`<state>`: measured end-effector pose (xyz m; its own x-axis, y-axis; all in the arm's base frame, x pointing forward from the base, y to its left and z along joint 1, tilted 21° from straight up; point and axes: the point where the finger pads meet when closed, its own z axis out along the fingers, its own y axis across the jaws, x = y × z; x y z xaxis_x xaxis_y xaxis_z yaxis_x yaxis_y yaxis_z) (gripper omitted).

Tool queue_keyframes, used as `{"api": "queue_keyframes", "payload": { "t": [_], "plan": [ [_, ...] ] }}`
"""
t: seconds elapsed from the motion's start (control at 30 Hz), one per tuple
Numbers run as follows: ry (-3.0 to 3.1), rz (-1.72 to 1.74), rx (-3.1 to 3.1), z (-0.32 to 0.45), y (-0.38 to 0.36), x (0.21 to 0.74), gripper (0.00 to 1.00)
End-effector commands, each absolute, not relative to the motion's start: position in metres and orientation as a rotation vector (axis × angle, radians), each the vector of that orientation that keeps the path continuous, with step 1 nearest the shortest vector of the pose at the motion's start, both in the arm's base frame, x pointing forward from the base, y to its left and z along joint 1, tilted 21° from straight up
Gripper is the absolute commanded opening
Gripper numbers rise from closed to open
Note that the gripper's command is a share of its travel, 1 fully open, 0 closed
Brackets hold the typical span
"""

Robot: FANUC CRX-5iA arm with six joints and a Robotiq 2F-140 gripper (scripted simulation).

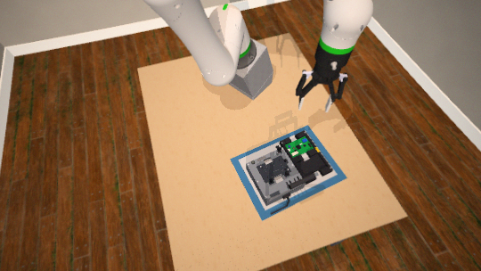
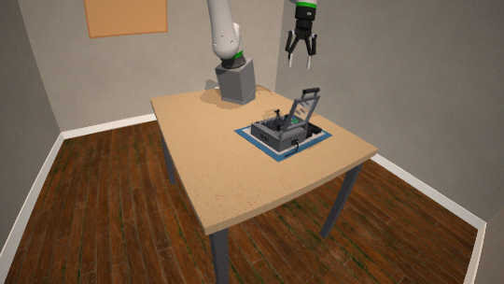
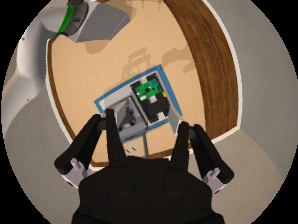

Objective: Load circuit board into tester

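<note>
Holding my tool (image 1: 314, 107) (image 2: 299, 64) (image 3: 147, 110) open, up high.
The green board (image 1: 299, 147) (image 3: 149, 90) sits in the tray (image 1: 328, 170) (image 3: 159, 112), beside the tester (image 1: 273, 198) (image 2: 278, 141) (image 3: 134, 134); its lid (image 2: 310, 113) stands up.

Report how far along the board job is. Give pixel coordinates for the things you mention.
Nothing of the board's transfer looks done: the circuit board (image 1: 299, 147) (image 3: 149, 90) lies in the tray (image 1: 327, 169) (image 3: 159, 111). Nothing is in hand: the open gripper (image 1: 314, 107) (image 2: 299, 65) (image 3: 147, 110) hangs above the table. Left: lift, seat in the tester (image 1: 277, 196) (image 2: 271, 138) (image 3: 134, 133), shut the raised lid (image 2: 311, 111), release.
</note>
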<state>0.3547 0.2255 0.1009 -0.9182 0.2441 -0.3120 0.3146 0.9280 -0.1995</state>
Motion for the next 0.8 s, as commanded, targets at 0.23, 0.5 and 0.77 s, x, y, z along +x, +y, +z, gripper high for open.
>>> {"api": "queue_keyframes", "payload": {
  "t": [0.23,0.5,0.77],
  "plan": [
    [2.880,-0.423,-0.064,0.1011,0.2257,0.3548,0.58],
    [2.883,-0.430,-0.119,0.1011,0.2257,0.3548,0.58],
    [2.883,-0.430,-0.119,0.0964,0.2240,0.3555,0.58]
  ]
}}
